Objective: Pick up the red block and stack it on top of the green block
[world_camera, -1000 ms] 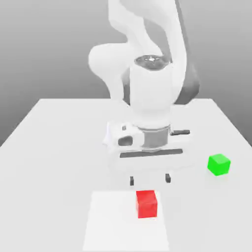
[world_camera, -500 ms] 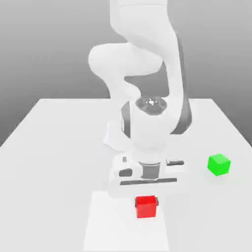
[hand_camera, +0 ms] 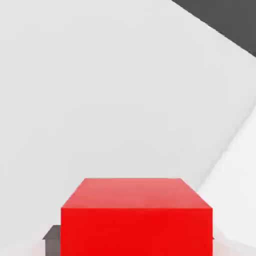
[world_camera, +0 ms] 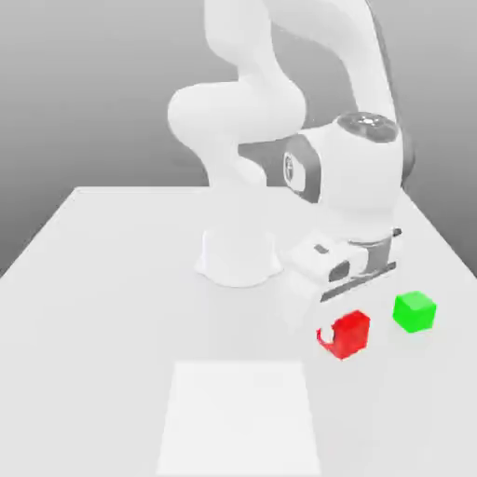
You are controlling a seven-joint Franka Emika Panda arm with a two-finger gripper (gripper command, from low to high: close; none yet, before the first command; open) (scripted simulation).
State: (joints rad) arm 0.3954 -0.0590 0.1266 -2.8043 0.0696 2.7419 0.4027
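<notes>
Red block (world_camera: 350,334) plain bright red, no pattern; green block (world_camera: 415,311) at its 3 o'clock, plain bright green. Arm (world_camera: 279,102) glossy white with grey joint bands; table (world_camera: 112,307) pale grey-white, with a whiter square patch (world_camera: 238,419) at 7 o'clock of the red block.

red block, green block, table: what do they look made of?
Red block, in the claw: flat, uniform red, matte with sharp edges; looks like painted plastic or wood, though nothing settles which. Green block: the same plain, textureless finish in green, probably the same stuff. Table: smooth, matte white with no grain or seams; material unclear.
</notes>
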